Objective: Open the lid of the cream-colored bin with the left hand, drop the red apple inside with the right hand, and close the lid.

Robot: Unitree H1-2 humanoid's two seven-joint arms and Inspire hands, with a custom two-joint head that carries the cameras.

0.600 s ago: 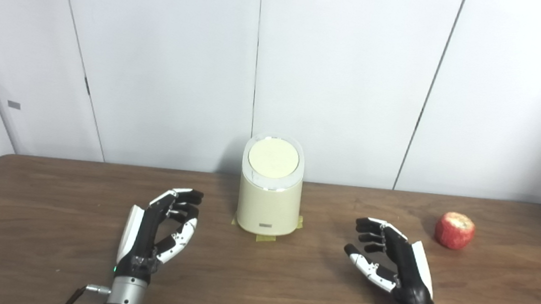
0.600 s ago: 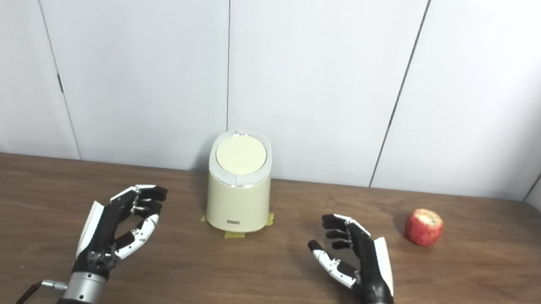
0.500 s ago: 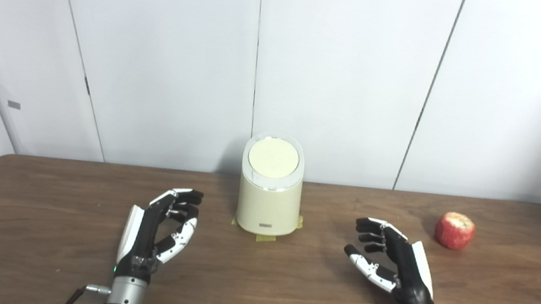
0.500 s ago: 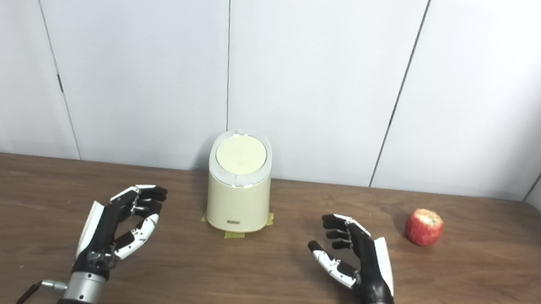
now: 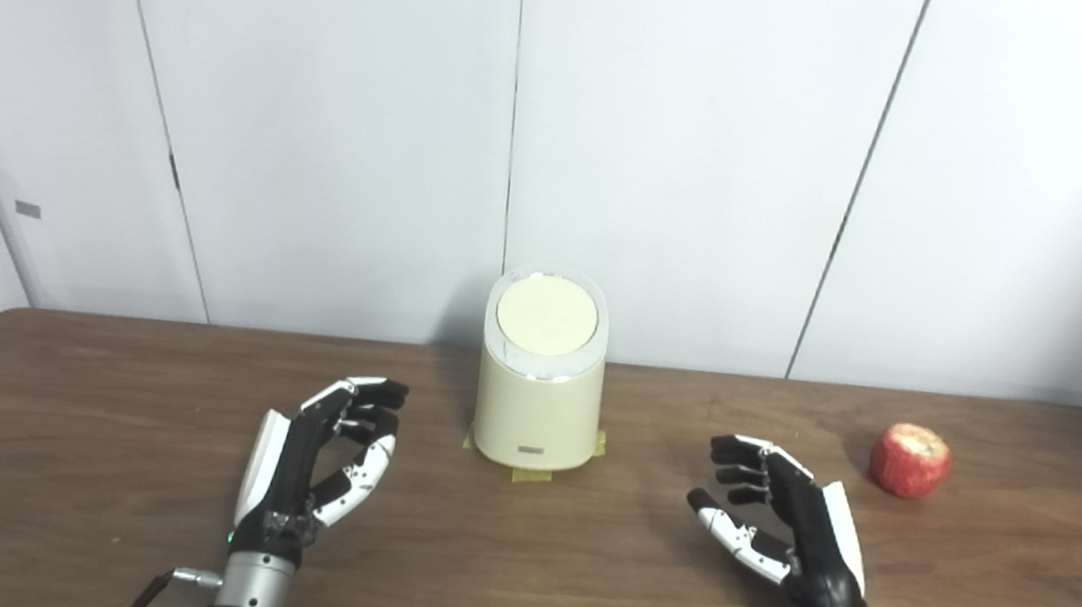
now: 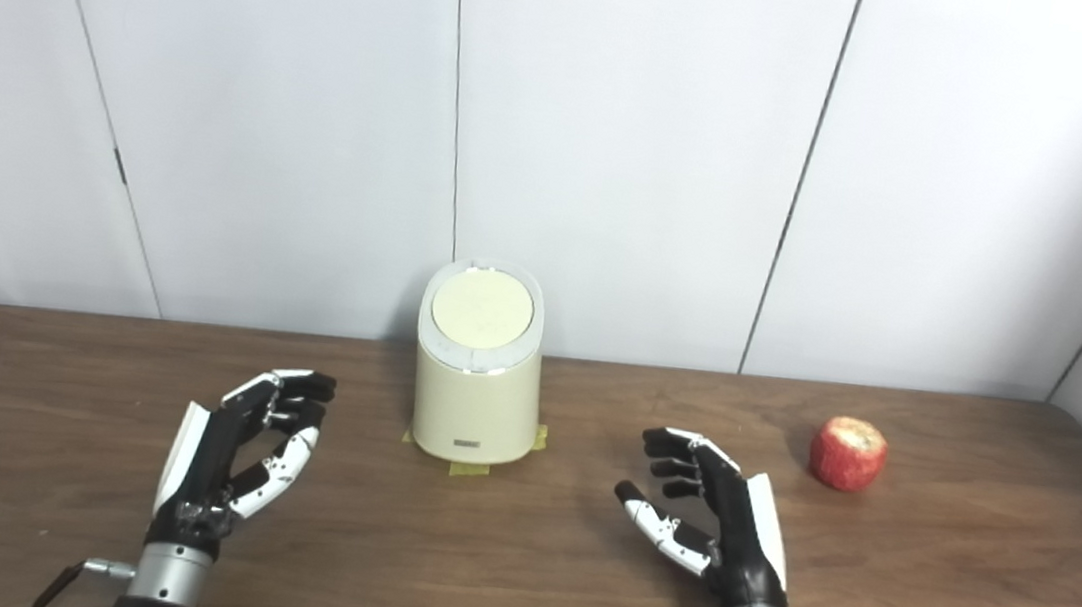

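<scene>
cream-colored bin (image 5: 538,399) stands upright at the middle of the brown bench (image 5: 82,456), toward the far edge near the white wall panels (image 5: 697,159). lid (image 5: 547,316) sits shut on top. strips of yellow tape (image 5: 533,475) show at its base. red apple (image 5: 909,461) rests on the bench well to the right of the bin, touched by nothing. left hand (image 5: 313,461) lies left of the bin, fingers apart and curled, holding nothing. right hand (image 5: 779,525) lies between bin and apple, nearer the viewer, fingers apart, likewise empty.
</scene>
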